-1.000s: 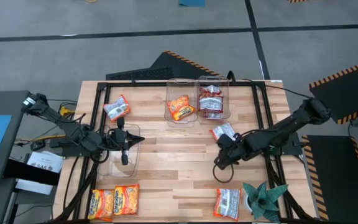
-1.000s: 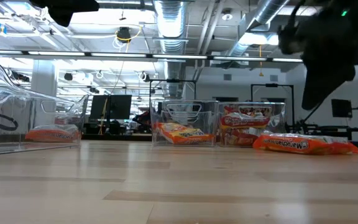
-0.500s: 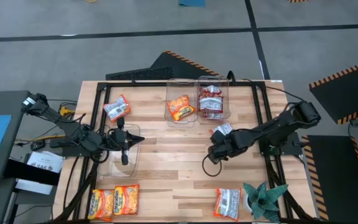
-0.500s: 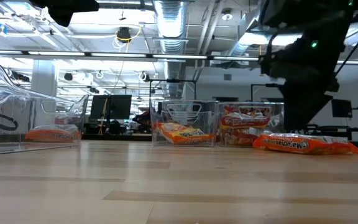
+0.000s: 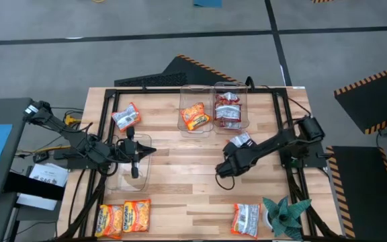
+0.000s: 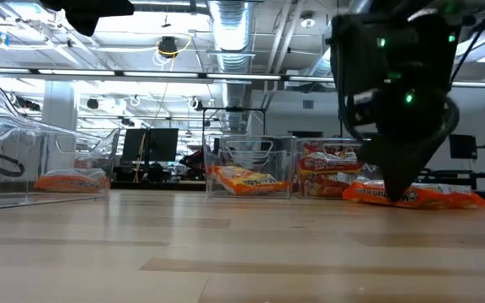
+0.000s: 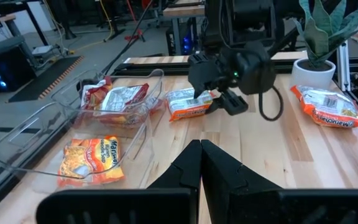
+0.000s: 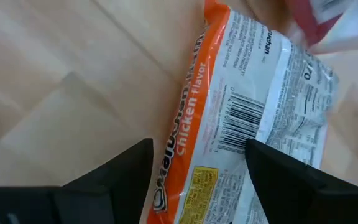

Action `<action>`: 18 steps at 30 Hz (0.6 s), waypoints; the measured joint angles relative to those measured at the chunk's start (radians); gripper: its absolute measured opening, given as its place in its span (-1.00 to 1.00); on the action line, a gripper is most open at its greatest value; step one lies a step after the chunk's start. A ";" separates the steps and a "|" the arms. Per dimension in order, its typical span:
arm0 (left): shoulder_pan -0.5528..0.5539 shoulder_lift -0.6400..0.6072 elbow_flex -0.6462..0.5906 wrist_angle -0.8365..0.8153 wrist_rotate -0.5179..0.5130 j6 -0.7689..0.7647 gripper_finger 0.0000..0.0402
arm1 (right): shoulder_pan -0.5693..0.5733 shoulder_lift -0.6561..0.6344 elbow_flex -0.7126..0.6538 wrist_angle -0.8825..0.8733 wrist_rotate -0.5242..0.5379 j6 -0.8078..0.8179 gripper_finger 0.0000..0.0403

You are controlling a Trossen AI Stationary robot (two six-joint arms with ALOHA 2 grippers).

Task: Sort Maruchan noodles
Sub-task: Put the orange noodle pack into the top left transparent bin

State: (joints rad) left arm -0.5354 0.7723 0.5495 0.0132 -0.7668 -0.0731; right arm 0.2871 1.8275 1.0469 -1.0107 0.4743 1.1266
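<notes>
High view: a pale wooden bench (image 5: 180, 168) is seen from above, with two dark arms reaching in from the sides. The right tool (image 5: 231, 163) is placed near the bench's middle, just beside a flat white-silver and orange ramen packet (image 5: 240, 142) lying flat below the two clear plastic bins (image 5: 213, 107) at the far edge. In the right wrist view the same packet (image 8: 253, 118) is shown between the two dark fingers (image 8: 120, 171), which are spread wide on either side of it; nothing is gripped, and whether the fingers touch the wrapper cannot be told. An orange edge, a barcode and the words "Chicken Flavor" are seen on it.

An orange-yellow packet (image 5: 195, 116) is held in one bin, and a white-silver packet with red print (image 5: 228, 111) in the bin beside it. A further white-silver packet (image 5: 125, 117) lies at the far left of the bench. Two orange-yellow packets (image 5: 123, 216) lie side by side at the near left corner, and another white-silver packet (image 5: 246, 218) lies near the front right, just beside a teal spiky plant-like object (image 5: 284, 214).

The left tool (image 5: 134, 165) is held over a third clear bin (image 5: 130, 161) at the left side; in the left wrist view its fingers (image 7: 194, 171) are pressed together with nothing between them.

In the low view the right arm is seen standing in front of the packet (image 6: 445, 196).
</notes>
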 joint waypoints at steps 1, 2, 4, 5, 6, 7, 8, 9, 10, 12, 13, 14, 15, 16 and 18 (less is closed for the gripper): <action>0.000 0.000 0.000 0.000 0.000 0.000 -1.00 | 0.000 0.012 -0.001 -0.002 0.002 0.007 0.39; 0.000 0.000 0.000 0.000 0.000 0.000 -1.00 | 0.000 0.022 0.000 -0.009 0.006 0.016 0.38; 0.000 0.000 0.000 0.000 0.000 -0.001 -1.00 | -0.002 0.044 0.001 -0.011 0.009 0.029 0.34; 0.000 0.000 0.000 0.000 0.000 -0.001 -1.00 | -0.002 0.054 -0.001 -0.019 0.012 0.031 0.31; 0.000 0.000 0.000 0.000 0.000 -0.001 -1.00 | -0.002 0.064 0.000 -0.022 0.015 0.032 0.26; 0.000 0.000 0.000 0.000 0.000 -0.001 -1.00 | -0.002 0.074 0.001 -0.026 0.022 0.032 0.19; 0.000 0.000 0.000 0.000 0.000 0.000 -1.00 | -0.001 0.081 0.001 -0.032 0.028 0.032 0.10; 0.000 0.000 0.000 0.000 0.000 0.000 -1.00 | -0.001 0.089 0.003 -0.042 0.031 0.031 -0.02; 0.000 0.000 0.000 0.000 0.000 0.000 -1.00 | 0.004 0.096 0.003 -0.046 0.032 0.028 -0.16; 0.000 0.000 0.000 0.000 0.000 0.000 -1.00 | 0.020 0.107 0.001 -0.052 0.024 0.027 -0.51; 0.000 0.000 0.000 0.000 0.000 0.000 -1.00 | 0.031 0.109 0.002 -0.061 0.019 0.028 -0.70; 0.000 0.000 0.000 0.000 0.000 0.000 -1.00 | 0.044 0.109 0.006 -0.079 0.008 0.027 -0.83; 0.000 0.000 0.000 0.000 0.000 0.000 -1.00 | 0.057 0.109 0.017 -0.096 -0.009 0.029 -0.89; 0.000 0.000 0.000 0.000 0.000 0.000 -1.00 | 0.071 0.109 0.031 -0.114 -0.021 0.029 -0.90; 0.000 0.000 0.000 0.000 0.000 0.000 -1.00 | 0.100 0.092 0.065 -0.159 -0.046 0.032 -0.90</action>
State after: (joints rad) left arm -0.5353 0.7723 0.5499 0.0132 -0.7670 -0.0731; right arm 0.3868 1.9195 1.1121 -1.1696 0.4284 1.1582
